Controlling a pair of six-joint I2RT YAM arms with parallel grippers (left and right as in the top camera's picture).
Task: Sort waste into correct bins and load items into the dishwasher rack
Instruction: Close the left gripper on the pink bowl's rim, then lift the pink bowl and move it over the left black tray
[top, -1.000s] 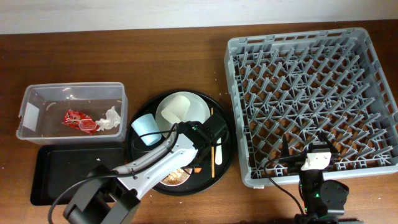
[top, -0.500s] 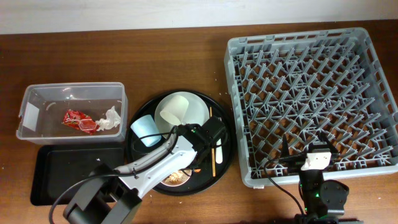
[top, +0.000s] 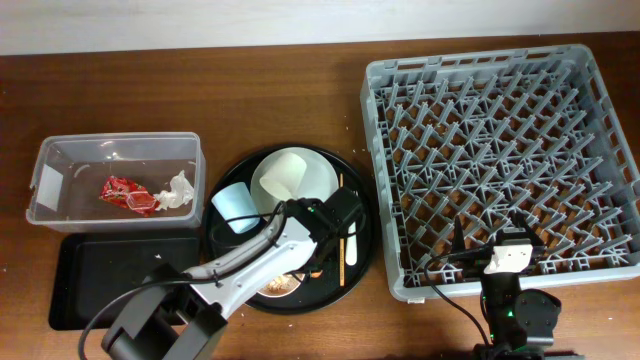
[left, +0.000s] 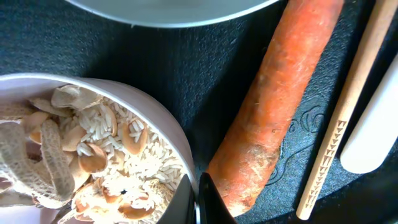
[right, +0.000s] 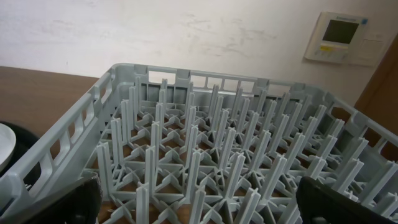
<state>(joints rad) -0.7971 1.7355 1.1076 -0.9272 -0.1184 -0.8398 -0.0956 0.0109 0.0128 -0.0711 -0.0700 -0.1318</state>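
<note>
In the left wrist view my left gripper (left: 198, 198) is shut on the rim of the pale plate (left: 163, 118), which holds rice and peanut shells (left: 93, 155). An orange carrot (left: 273, 118) lies just right of the jaws on the round black tray (top: 335, 290), beside a wooden chopstick (left: 344, 118) and the white fork (left: 376, 124). From overhead, the left gripper (top: 318, 262) is at the plate's (top: 278, 287) right edge. My right gripper (right: 199, 208) is open over the near edge of the grey dishwasher rack (top: 500, 150).
A white bowl (top: 315, 180) with a white cup (top: 281, 175) in it and a light blue cup (top: 233, 208) share the round tray. The clear tub (top: 60, 160) holds a red wrapper (top: 125, 192) and tissue (top: 178, 190). A shallow black tray (top: 110, 275) lies below it.
The left jaws have closed onto the plate's rim. The left arm has barely shifted, and the right arm has not moved.
</note>
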